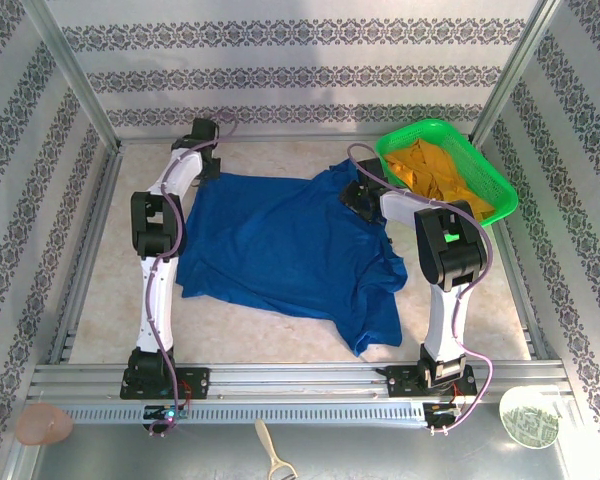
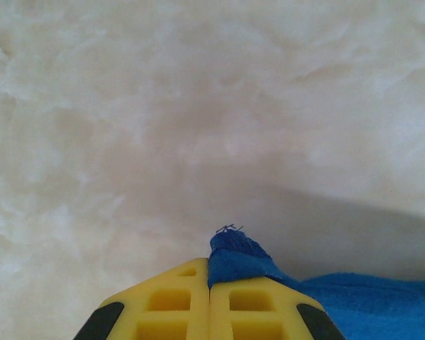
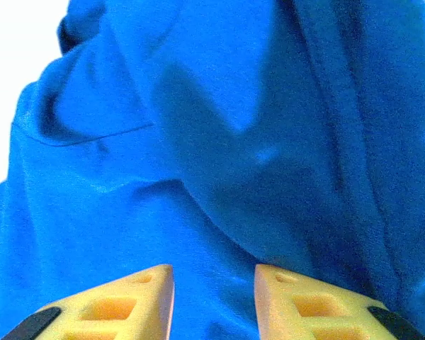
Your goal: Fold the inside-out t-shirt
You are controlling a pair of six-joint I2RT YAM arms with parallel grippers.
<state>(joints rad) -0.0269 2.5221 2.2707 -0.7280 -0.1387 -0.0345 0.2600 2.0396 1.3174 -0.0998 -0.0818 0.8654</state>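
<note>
Shirt: the royal-blue cotton t-shirt [image 1: 280,250] lies spread but rumpled across the middle of the pale marbled tabletop [image 1: 100,300], between the two arms. One sleeve trails toward the near edge.
Left gripper: the left gripper [image 2: 210,265] is at the shirt's far-left corner. Its yellow fingers [image 2: 170,301] are pressed together, pinching a small corner of the t-shirt. A tuft of blue cloth pokes out at the tips, with bare tabletop beyond.
Right gripper: the right gripper [image 3: 212,276] sits low over bunched folds at the shirt's far-right part. Its yellow fingers stand apart, with blue cloth showing in the gap. Whether they touch the cloth cannot be told.
Basket: a bright-green plastic mesh basket [image 1: 485,163] sits in the far-right corner, just beside the t-shirt. It holds a crumpled orange-yellow garment [image 1: 435,170].
</note>
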